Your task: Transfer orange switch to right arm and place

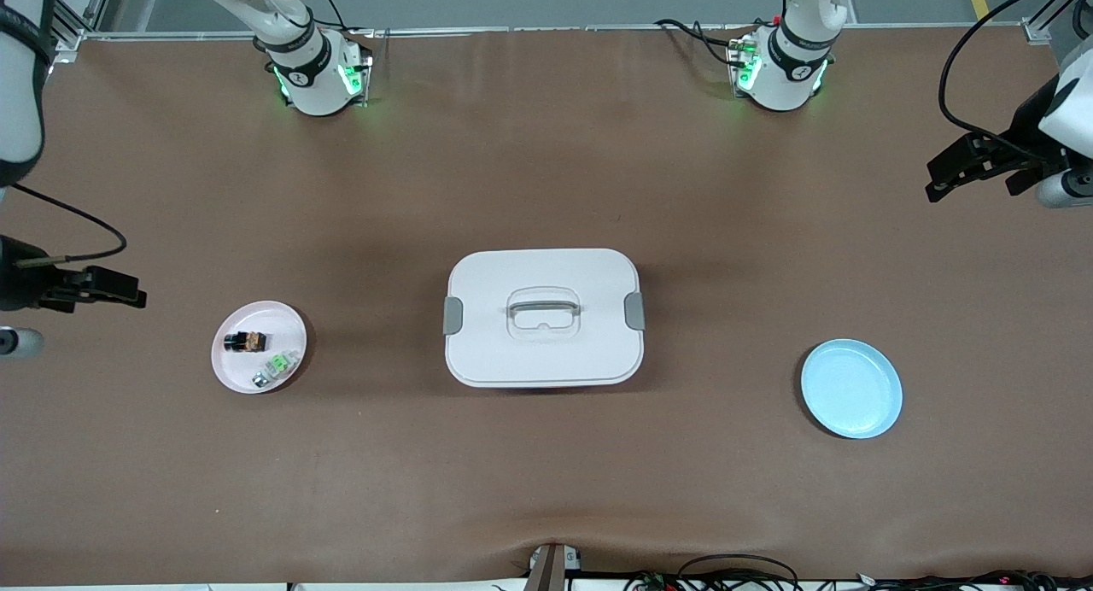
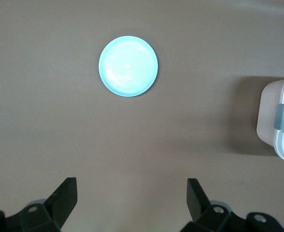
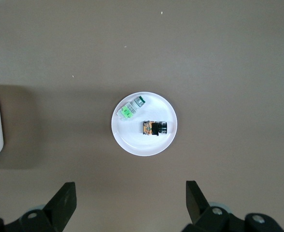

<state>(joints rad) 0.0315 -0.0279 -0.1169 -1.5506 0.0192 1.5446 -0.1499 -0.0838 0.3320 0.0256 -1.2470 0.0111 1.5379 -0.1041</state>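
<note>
Tiny, blocky, black with an orange centre: orange switch [image 1: 245, 342] lying in pink plate [image 1: 229, 371], beside green-and-clear component [image 1: 275, 369]. Over bare table by that plate, right gripper [image 3: 129, 205] spread wide, empty. Well apart from plate, left gripper [image 2: 131, 203] likewise released.

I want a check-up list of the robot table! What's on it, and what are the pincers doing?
Surface: brown table, bare between items.
Job's things: orange switch on pink plate, beside green part; blue plate holds nothing.
Clutter: white lidded box mid-table.
Grippers: left pincer open, waiting at its table end; right pincer open, near pink plate.
Cables: black ones on both arms.
Surroundings: grey floor and two more white robot arms at the far side.
</note>
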